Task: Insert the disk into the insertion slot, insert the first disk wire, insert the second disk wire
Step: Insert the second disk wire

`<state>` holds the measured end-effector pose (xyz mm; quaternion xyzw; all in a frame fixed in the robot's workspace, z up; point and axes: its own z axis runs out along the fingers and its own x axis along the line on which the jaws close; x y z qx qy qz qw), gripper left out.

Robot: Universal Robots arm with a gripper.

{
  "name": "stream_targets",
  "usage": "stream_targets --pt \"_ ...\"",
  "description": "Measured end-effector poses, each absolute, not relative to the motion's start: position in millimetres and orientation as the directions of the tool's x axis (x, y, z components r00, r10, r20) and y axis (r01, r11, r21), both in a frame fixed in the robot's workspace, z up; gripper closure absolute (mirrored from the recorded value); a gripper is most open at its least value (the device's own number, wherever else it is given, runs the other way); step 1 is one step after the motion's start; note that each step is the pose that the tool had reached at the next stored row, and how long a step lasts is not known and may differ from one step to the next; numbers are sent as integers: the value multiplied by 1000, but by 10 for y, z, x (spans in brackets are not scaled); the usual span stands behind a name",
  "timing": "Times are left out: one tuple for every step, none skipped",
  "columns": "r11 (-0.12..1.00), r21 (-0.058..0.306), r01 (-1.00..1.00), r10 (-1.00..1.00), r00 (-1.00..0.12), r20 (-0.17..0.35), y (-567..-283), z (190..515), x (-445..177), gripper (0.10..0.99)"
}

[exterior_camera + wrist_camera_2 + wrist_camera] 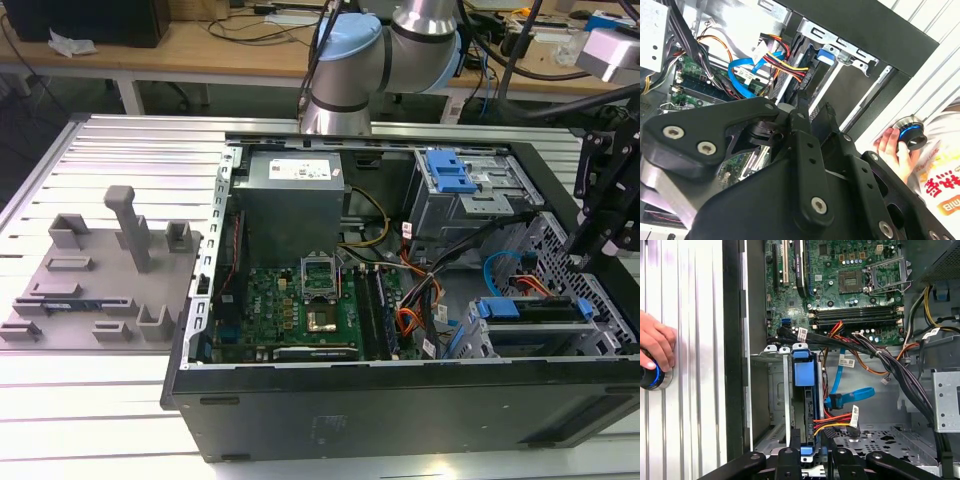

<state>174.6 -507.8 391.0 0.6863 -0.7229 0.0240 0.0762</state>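
The disk (804,374), in its bright blue carrier, sits inside the insertion slot (771,390), a grey metal cage at the case's corner. In the exterior view the disk (530,310) lies in the cage (478,345) at the lower right. A blue flat wire (850,397) ends at a connector beside the disk. A red, yellow and black wire bundle (836,422) reaches the disk's edge; I cannot tell whether either is seated. My gripper (807,454) hovers over the disk's near end, and its black links (810,112) hide part of the cage. It hangs above the cage (585,250).
The open computer case (400,400) holds a motherboard (290,310), a power supply (292,200) and an upper drive bay with a blue latch (450,170). A person's hand (657,342) rests on a round blue-ringed knob (651,376) on the slatted table. Grey fixtures (100,270) stand at the exterior view's left.
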Motion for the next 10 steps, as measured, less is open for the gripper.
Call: stream_targets --pt "57 70 -996 -989 -46 143 -5078 3910 1746 784" --pt "57 70 -996 -989 -46 143 -5078 3910 1746 784" --pt "57 70 -996 -989 -46 143 -5078 3910 1746 784" --pt "57 70 -996 -989 -46 143 -5078 3910 1746 784" --pt "57 70 -996 -989 -46 144 -5078 3910 1746 784" --pt "57 70 -996 -989 -46 144 -5078 3910 1746 784" --pt "57 70 -996 -989 -46 144 -5078 3910 1746 784" --pt "57 70 -996 -989 -46 144 -5077 3910 1746 784" --pt "57 70 -996 -988 -46 146 -5014 3910 1745 784" --pt "57 70 -996 -988 -46 149 -4941 3910 1746 784"
